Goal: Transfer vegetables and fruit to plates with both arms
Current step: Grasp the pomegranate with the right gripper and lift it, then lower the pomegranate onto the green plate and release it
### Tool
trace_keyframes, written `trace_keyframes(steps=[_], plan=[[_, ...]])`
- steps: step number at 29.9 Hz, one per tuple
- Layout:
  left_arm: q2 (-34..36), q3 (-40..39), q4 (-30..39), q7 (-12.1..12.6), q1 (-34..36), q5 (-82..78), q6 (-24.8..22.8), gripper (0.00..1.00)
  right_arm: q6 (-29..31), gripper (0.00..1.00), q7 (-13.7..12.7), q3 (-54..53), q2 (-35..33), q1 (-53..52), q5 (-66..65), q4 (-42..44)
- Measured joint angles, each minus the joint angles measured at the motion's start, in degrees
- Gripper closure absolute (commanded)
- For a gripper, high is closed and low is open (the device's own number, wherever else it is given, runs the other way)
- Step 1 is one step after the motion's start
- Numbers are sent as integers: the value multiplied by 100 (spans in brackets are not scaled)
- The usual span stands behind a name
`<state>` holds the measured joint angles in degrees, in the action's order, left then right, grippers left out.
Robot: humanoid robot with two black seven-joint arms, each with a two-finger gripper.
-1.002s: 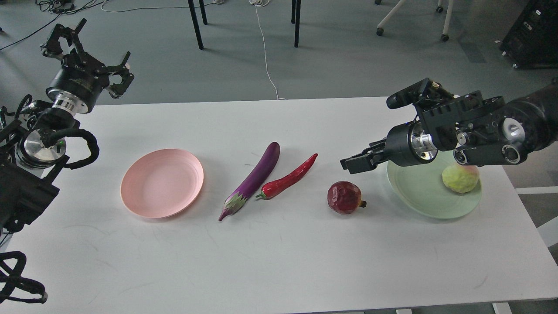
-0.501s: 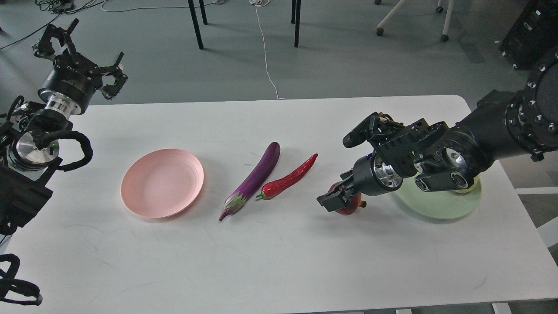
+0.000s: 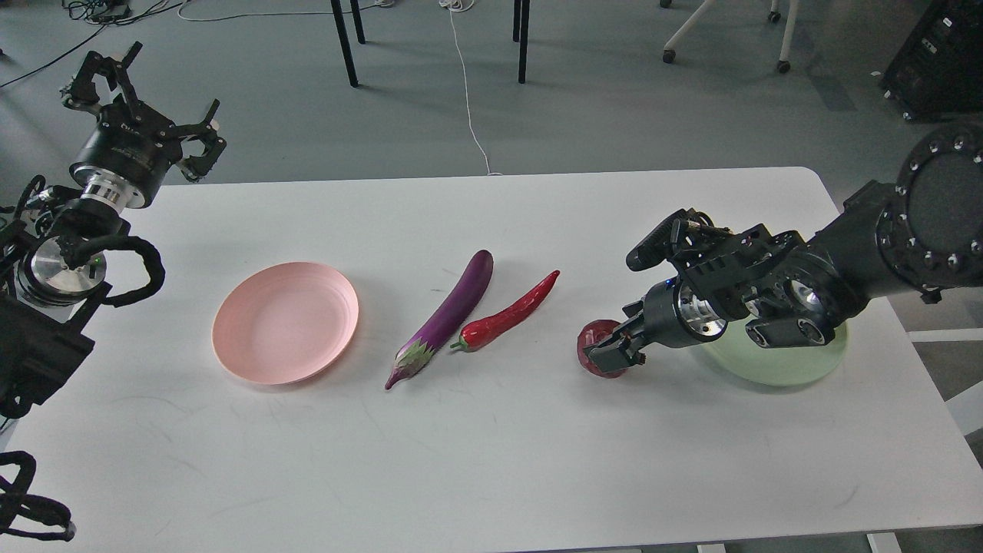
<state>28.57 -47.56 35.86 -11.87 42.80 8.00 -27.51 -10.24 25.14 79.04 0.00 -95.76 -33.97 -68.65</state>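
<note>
1. The pomegranate (image 3: pixel 593 346) lies on the white surface (image 3: pixel 491 461), at about 9 o'clock from the green plate (image 3: pixel 776 365) and just beside its rim. My right fingers (image 3: pixel 610 352) are down over its right half. I cannot tell whether they grip it.
2. I judge it round, hard-skinned and fairly heavy for its size. It could roll or squirt out, so I want the fingers across its widest middle, not near the crown.
3. The yellow-green fruit is hidden behind my right arm, so I cannot confirm that it is on the green plate.
4. The eggplant (image 3: pixel 449 315) and red chili (image 3: pixel 508 311) lie side by side at mid-surface, both pointing toward 1 o'clock. Both are glossy and slippery; I would grasp each at mid-length.
5. The pink plate (image 3: pixel 286 321) at 9 o'clock of them holds nothing.
6. My left fingers (image 3: pixel 137 92) hang spread wide at the far left corner, holding nothing.
</note>
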Motion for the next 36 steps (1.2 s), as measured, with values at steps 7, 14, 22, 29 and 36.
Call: trace_keyframes(steps=[7,14,22,29,36], plan=[[15,1,0,0,0,0,0,2,-5,40,9,-9,0,118,169,79],[17,0,0,0,0,0,6,2,-3,40,34,-65,0,-428,178,4],[86,-4,0,0,-39,0,-5,2,21,39,79,173,-717,-531,-110,46],[121,-6,0,0,-52,0,-24,2,18,37,87,205,-1939,-73,-531,66],[82,1,8,8,-51,0,26,2,-30,20,88,97,-2171,221,-605,210]])
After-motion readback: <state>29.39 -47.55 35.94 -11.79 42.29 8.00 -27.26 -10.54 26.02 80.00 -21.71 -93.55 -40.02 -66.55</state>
